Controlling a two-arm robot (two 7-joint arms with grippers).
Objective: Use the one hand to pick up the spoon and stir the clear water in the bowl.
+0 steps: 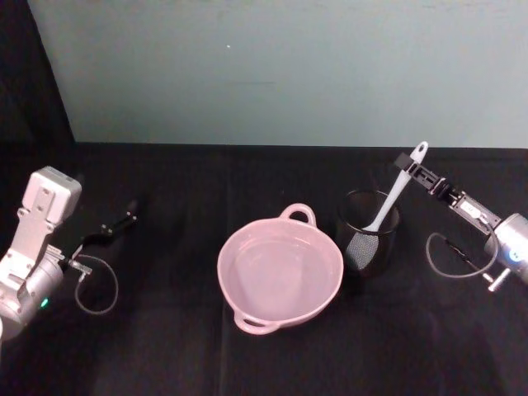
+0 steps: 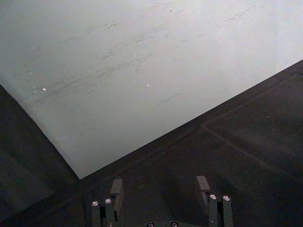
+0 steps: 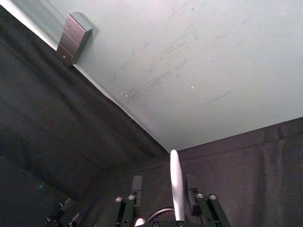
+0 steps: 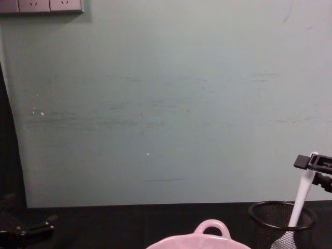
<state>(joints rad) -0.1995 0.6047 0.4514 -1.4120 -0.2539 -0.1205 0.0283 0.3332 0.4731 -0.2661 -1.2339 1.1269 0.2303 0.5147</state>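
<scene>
My right gripper [image 1: 410,163] sits over the right side of the table [image 1: 165,346], jaws half open astride the top of the spoon [image 1: 393,196] handle, with a gap on one side, so not clamped. The spoon leans in the black mesh cup [image 1: 369,239], head down. The pink bowl [image 1: 285,315] with water stands just left of the cup. My left gripper [image 1: 115,224] rests far left, jaws wide

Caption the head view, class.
Right pincer flanks slim white plastic spoon in black wire-mesh cup beside round pale-pink bowl; left pincer parked left.
</scene>
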